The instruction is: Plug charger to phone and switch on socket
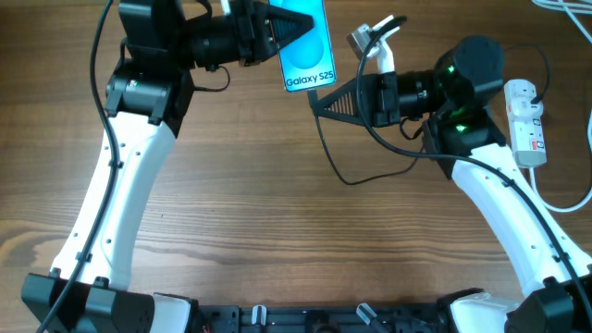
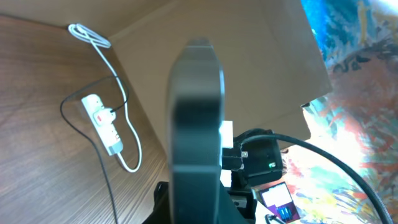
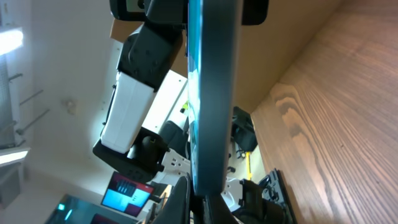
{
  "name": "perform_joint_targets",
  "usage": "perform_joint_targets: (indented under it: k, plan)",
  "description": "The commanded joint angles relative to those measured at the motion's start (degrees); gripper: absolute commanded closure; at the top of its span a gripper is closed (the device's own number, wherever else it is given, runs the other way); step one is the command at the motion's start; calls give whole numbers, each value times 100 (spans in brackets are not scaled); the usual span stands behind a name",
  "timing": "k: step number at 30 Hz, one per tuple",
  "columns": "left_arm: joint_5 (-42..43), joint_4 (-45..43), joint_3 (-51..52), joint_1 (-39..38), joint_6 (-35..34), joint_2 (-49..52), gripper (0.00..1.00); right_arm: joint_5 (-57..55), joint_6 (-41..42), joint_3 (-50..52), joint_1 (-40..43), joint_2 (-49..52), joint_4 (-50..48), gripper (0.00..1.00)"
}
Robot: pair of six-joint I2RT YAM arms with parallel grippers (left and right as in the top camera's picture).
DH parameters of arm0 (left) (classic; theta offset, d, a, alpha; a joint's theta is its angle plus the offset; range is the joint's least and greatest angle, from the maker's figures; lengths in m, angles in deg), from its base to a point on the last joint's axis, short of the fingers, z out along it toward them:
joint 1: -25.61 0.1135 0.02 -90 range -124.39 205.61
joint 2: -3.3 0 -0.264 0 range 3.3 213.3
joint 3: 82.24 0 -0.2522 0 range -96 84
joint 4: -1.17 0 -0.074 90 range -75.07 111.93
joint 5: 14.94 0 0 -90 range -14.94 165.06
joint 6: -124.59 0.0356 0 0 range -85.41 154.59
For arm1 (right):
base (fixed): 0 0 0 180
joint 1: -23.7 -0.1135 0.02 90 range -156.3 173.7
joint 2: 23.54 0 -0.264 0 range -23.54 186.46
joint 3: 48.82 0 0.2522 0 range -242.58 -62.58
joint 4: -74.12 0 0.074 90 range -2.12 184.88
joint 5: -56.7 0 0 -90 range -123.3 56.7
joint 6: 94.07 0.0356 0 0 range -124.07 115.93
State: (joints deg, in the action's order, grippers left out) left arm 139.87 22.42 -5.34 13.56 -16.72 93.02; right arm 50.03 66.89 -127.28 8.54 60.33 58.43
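Currently right hand (image 1: pixel 319 104) sits tip-to-edge with the bottom end of the Galaxy S25 phone (image 1: pixel 308 48). It looks clenched on the charger (image 1: pixel 347 178) end: the thin black cable comes out from under its fingertips. The connector itself is hidden, so I can't tell whether it is seated in the port. In the right wrist view the phone (image 3: pixel 211 93) is edge-on and runs straight up from between the fingers.

Left hand (image 1: pixel 282 32) is clenched on the phone's upper part and holds it off the bench (image 1: pixel 277 231), screen up to the overhead camera.

From the right hand the cable loops down over the bench, then back under the right arm toward the power strip (image 1: pixel 525 120). The strip lies at the far right edge, well apart from both hands, with its thick white cord (image 1: pixel 573 199) trailing off. Switch state is too small to read.

Step judged: plug insertion, mid-task, socket untouched. Next move calls for keeping the connector in line with the port and pushing along the phone's long axis while the left hand braces. After that one hand must free up and reach right to the strip's switch.
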Motion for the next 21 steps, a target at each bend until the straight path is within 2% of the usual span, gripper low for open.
perform_joint_targets:
  k: [1, 11, 21]
  plan:
    - [815, 367, -61, -96, 782, -79, 96, -931, 173, -48, 22, -61, -208, 96]
    - [955, 590, -61, -190, 909, -79, 96, -1742, 214, -48, 22, -46, -315, 96]
    - [953, 597, -61, -199, 909, -79, 96, -1805, 273, -48, 144, -46, -494, 96]
